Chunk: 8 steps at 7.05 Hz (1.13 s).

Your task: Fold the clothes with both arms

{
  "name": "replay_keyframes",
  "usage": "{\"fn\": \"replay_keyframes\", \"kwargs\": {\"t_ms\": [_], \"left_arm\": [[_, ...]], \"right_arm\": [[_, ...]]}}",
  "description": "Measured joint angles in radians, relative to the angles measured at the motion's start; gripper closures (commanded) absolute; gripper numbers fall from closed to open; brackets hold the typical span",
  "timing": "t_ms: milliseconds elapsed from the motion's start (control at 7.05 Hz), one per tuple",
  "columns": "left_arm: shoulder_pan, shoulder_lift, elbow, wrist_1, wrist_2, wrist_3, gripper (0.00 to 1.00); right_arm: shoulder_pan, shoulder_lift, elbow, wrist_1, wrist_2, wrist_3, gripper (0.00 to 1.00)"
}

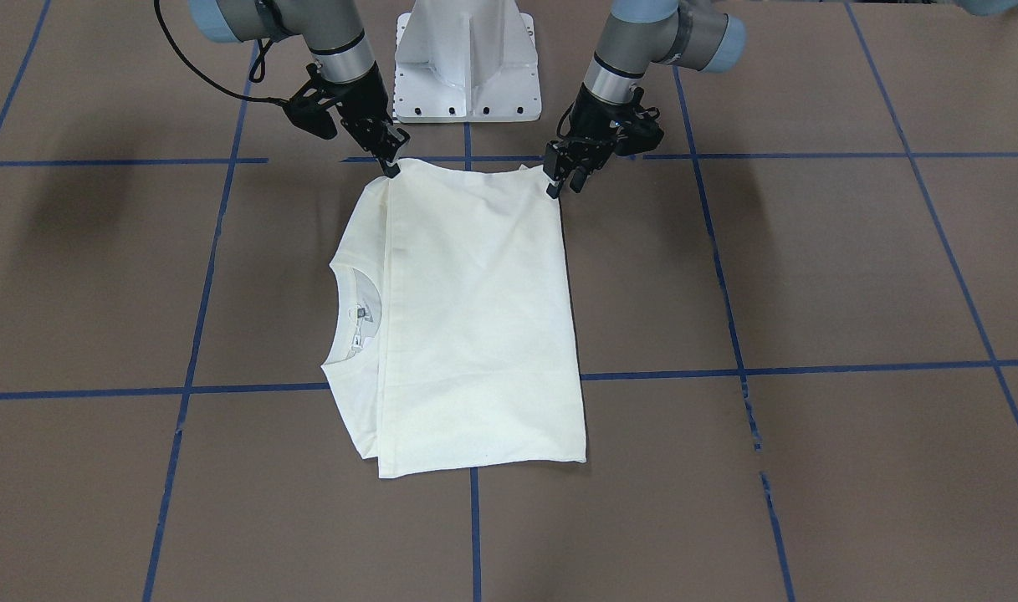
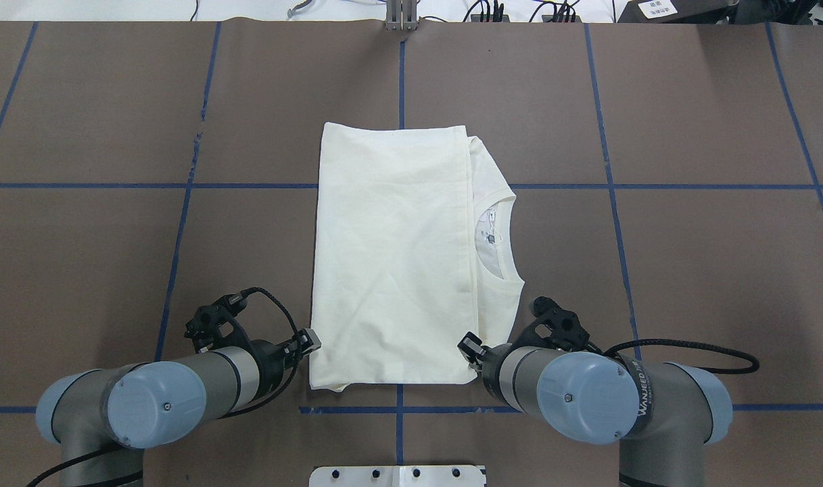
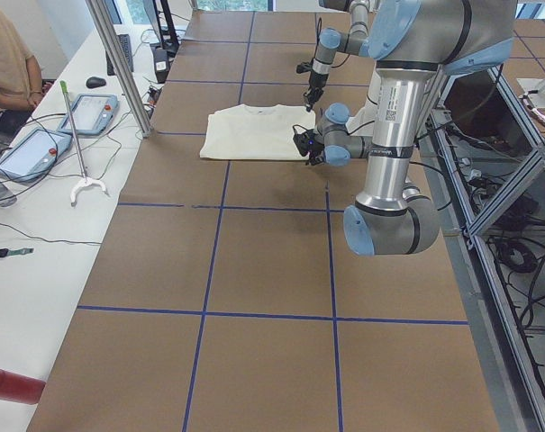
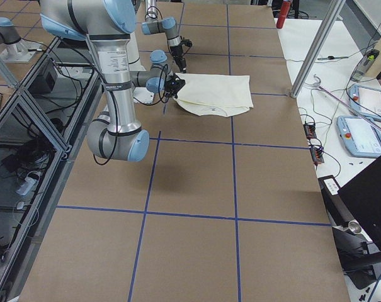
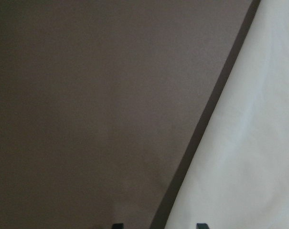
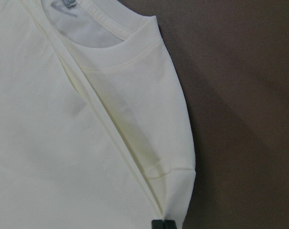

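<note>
1. Cream-white shirt [image 2: 391,257] lies folded flat mid-counter [image 2: 688,270], plain side up, out in front of the white pedestal base [image 1: 467,63].
2. Collar [image 2: 502,237] sticks out from under the folded-over panel on the robot's right side, with a label showing inside it.
3. Left arm [image 2: 174,396]: jaws released and low at the shirt's near-left corner. In the wrist view the two fingertips [image 5: 116,226] stand apart, and the shirt's edge runs up between them.
4. Right arm [image 2: 587,399]: jaws clenched on the shirt's near-right corner. The fingertips [image 6: 158,223] are pressed together where the folded panel's edge meets the corner.
5. Both jaws sit at the shirt edge nearest the robot, one per corner. The rest of the shirt stretches away from them, flat on the counter.
6. Blue tape lines [image 2: 654,187] grid the brown counter. One crosswise line passes under the shirt's far part.
</note>
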Motion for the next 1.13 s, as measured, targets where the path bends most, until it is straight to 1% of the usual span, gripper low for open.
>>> {"fn": "replay_keyframes", "kwargs": {"t_ms": [142, 426, 851, 993, 1135], "left_arm": [[0.01, -0.004, 0.0, 0.0, 0.0, -0.001, 0.62], [0.023, -0.007, -0.001, 0.0, -0.001, -0.001, 1.0], [0.043, -0.009, -0.003, 0.0, -0.002, -0.001, 1.0], [0.044, -0.01, -0.024, 0.001, -0.005, -0.002, 1.0], [0.044, -0.007, -0.074, 0.002, -0.015, -0.008, 1.0]], "right_arm": [[0.0, 0.0, 0.0, 0.0, 0.0, 0.0, 1.0], [0.0, 0.001, 0.0, 0.0, 0.001, 0.0, 1.0], [0.001, 0.001, 0.002, 0.0, 0.001, 0.0, 1.0], [0.001, -0.005, 0.017, -0.002, 0.002, 0.0, 1.0], [-0.01, -0.026, 0.064, -0.02, 0.001, 0.002, 1.0]]}}
